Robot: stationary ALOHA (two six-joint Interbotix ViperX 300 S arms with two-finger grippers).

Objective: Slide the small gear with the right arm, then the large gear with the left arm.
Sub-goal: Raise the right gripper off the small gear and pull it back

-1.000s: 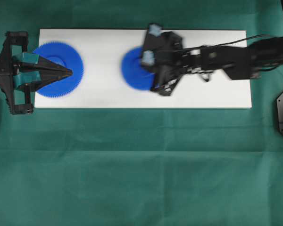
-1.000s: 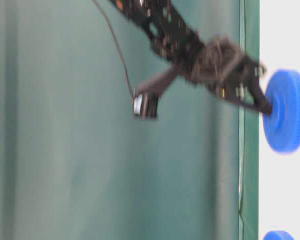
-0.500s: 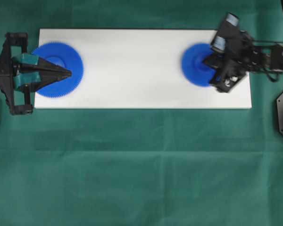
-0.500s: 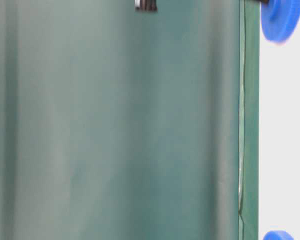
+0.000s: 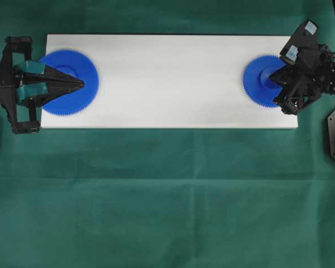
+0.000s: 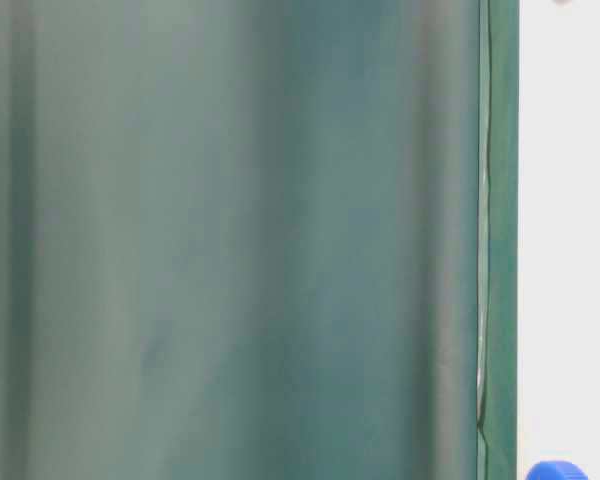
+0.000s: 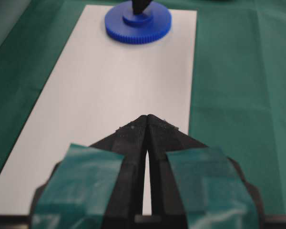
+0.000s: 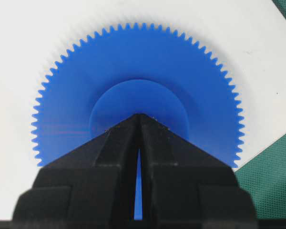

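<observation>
The small gear (image 5: 261, 84), bright blue, lies near the right end of the white board (image 5: 167, 78). My all-black right gripper (image 5: 271, 80) is shut, its pointed tip resting on the gear's raised hub. In the right wrist view the small gear (image 8: 138, 62) spreads out under the right gripper (image 8: 139, 116). The large gear (image 5: 72, 97) lies at the board's left end under my teal-taped left gripper (image 5: 82, 85), which is shut; whether it touches the gear I cannot tell. The left wrist view shows the left gripper (image 7: 148, 117) shut over the board (image 7: 109, 95), with the small gear (image 7: 155, 26) far ahead.
Green cloth (image 5: 167, 195) covers the table around the board. The small gear sits close to the board's right edge (image 5: 297, 84). A sliver of the large gear (image 6: 557, 470) shows in the table-level view. The board's middle stretch is bare white.
The right arm has dragged the small gear from the middle of the board to its right end. The left arm and the large gear have stayed put.
</observation>
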